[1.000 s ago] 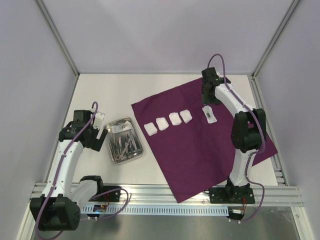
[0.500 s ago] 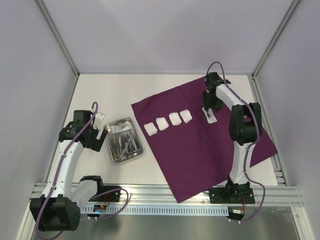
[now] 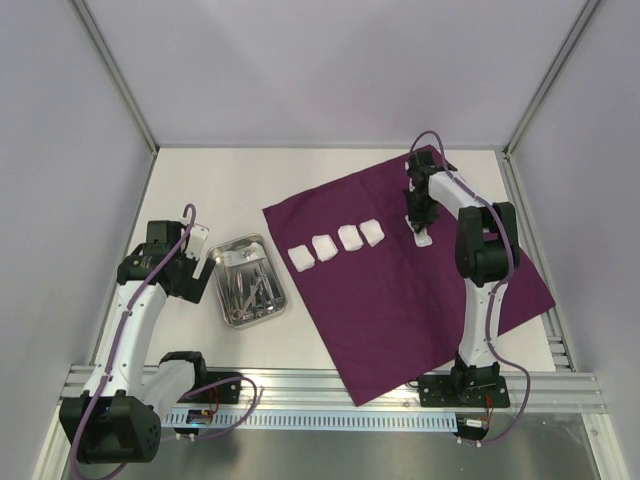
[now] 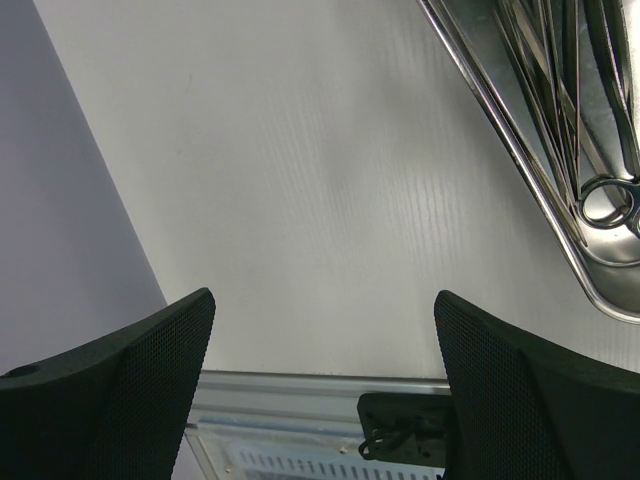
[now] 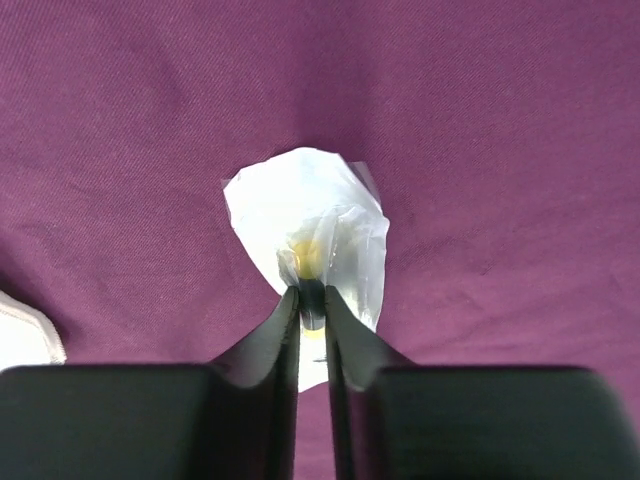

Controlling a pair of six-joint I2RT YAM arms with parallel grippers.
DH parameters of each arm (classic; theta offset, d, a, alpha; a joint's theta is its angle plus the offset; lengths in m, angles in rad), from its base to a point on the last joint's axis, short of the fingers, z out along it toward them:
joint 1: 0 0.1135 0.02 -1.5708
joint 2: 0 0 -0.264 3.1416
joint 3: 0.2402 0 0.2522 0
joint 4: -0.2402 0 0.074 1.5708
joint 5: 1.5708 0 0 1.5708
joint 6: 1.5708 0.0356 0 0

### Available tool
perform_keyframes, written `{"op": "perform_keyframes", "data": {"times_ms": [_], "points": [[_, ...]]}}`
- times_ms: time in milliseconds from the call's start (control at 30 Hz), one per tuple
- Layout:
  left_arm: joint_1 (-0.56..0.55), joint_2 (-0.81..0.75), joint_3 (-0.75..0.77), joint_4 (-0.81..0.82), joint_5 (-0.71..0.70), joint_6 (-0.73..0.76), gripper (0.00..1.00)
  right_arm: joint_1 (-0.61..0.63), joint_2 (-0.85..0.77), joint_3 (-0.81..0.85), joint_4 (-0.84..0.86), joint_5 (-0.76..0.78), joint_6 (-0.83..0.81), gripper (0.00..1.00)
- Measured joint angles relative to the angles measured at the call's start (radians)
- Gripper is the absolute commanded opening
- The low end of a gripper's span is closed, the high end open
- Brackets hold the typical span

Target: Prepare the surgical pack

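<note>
The dark purple cloth (image 3: 400,290) of the surgical pack lies flat as a sheet on the right half of the table. Several white gauze pads (image 3: 325,246) sit in a row on it. My right gripper (image 3: 417,222) is down on the cloth (image 5: 500,120), shut on a small clear plastic pouch (image 5: 320,210) with a dark and yellow item inside. The shiny steel tray (image 3: 219,285) with instruments (image 3: 250,285) stands left of the cloth. My left gripper (image 3: 195,258) hovers open and empty beside the tray's rim (image 4: 520,150).
An aluminium rail (image 3: 330,385) runs along the near table edge, with both arm bases on it. Grey walls close in the left, back and right sides. One gauze pad (image 5: 20,335) lies just left of my right gripper's fingers.
My right gripper has come down onto the pouch on the cloth and closed on it. The left arm has not moved.
</note>
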Motion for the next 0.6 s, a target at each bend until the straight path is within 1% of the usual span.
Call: {"op": "perform_keyframes", "data": {"times_ms": [100, 267, 400, 500, 600], "points": [[0.0, 0.0, 0.0, 0.0, 0.0, 0.0, 1.0, 0.0, 0.0, 0.0, 0.0, -0.001, 0.002, 0.01], [0.0, 0.0, 0.0, 0.0, 0.0, 0.0, 1.0, 0.0, -0.016, -0.02, 0.012, -0.008, 0.003, 0.01], [0.0, 0.0, 0.0, 0.0, 0.0, 0.0, 1.0, 0.0, -0.058, -0.065, 0.017, -0.016, 0.004, 0.01], [0.0, 0.001, 0.0, 0.001, 0.001, 0.0, 1.0, 0.008, -0.14, -0.108, 0.019, -0.019, 0.003, 0.0], [0.0, 0.008, 0.0, 0.002, 0.001, 0.0, 1.0, 0.046, -0.271, -0.127, 0.042, -0.027, -0.011, 0.01]]}}
